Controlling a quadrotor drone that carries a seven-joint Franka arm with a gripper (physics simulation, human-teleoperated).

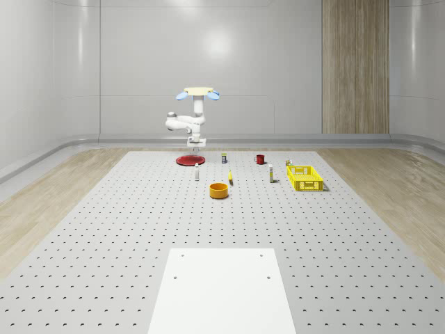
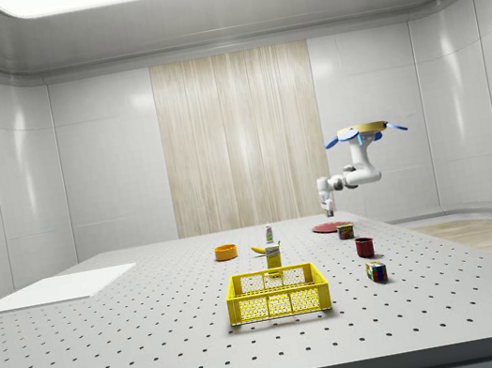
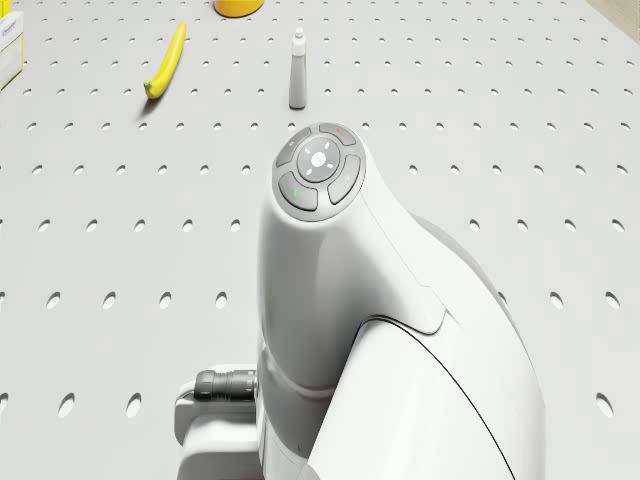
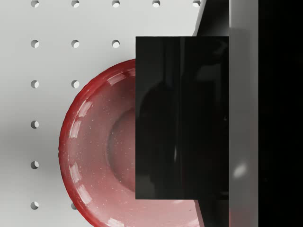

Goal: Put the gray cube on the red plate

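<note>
The drone (image 1: 198, 92) hovers above the far end of the perforated table, over the red plate (image 1: 188, 160). Its white arm (image 3: 330, 300) hangs down, and the gripper (image 1: 197, 142) sits a short way above the plate, near its right edge in the whole-scene view. In the wrist view a dark gray cube (image 4: 182, 118) fills the space beside one finger (image 4: 244, 94), held close to the camera. The gripper is shut on it. The red plate (image 4: 94, 151) lies below and is partly hidden by the cube. From the side, the gripper (image 2: 327, 200) is clearly apart from the plate (image 2: 330, 225).
Nearer the camera than the plate stand a small white bottle (image 1: 197, 172), a banana (image 1: 230, 178) and an orange bowl (image 1: 219, 190). A red mug (image 1: 259, 158), a small carton (image 1: 224, 158) and a yellow crate (image 1: 304, 177) stand to the right. A white sheet (image 1: 222, 289) lies in front.
</note>
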